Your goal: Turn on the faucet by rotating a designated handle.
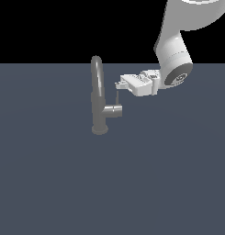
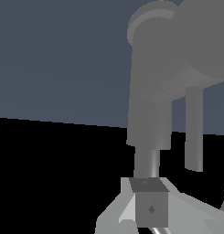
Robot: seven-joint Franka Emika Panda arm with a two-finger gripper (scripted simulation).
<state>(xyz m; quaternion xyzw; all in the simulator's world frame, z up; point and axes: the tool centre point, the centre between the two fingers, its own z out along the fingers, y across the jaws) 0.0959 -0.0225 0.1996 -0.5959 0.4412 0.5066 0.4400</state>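
While the arm reaches in level from the exterior view's right, its fingers (image 1: 118, 85) are close to the handle (image 1: 117, 97), not touching it.

- The faucet (image 1: 98, 96) rises just beyond the jaws, blocking any way ahead.
- The handle (image 1: 117, 97) stands directly below them.
- The grey floor (image 1: 169, 174) lies open behind them.

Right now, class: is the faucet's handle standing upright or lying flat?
Upright. The handle rises as a thin rod from the stub's end on the faucet, its top near the fingers.
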